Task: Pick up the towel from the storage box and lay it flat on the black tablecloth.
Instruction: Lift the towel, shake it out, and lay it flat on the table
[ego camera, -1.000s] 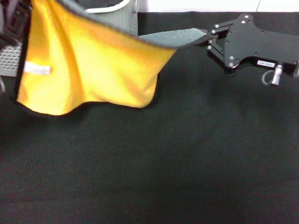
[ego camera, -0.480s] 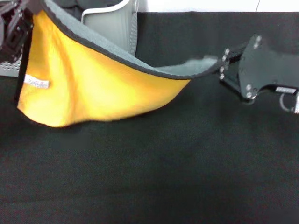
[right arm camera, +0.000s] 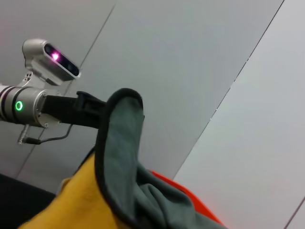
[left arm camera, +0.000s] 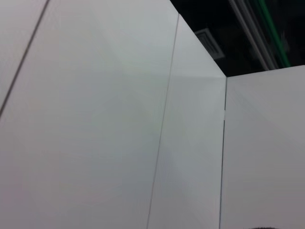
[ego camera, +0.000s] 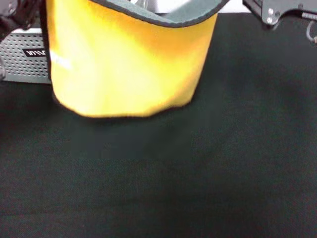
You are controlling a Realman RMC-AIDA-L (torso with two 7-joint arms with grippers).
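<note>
Towel lifted, spreading step.
Both grippers, left gripper (ego camera: 20, 12) and right gripper (ego camera: 270, 10), pinched the towel (ego camera: 129, 64) with its top edge sagging above the black tablecloth (ego camera: 198, 173) by its far edge, storage box (ego camera: 25, 62) behind; next probably lower flat.

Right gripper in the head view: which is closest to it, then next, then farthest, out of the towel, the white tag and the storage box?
1. The towel, hanging beside the right gripper.
2. The white tag, near the towel's far left edge.
3. The storage box, at the far left.
</note>
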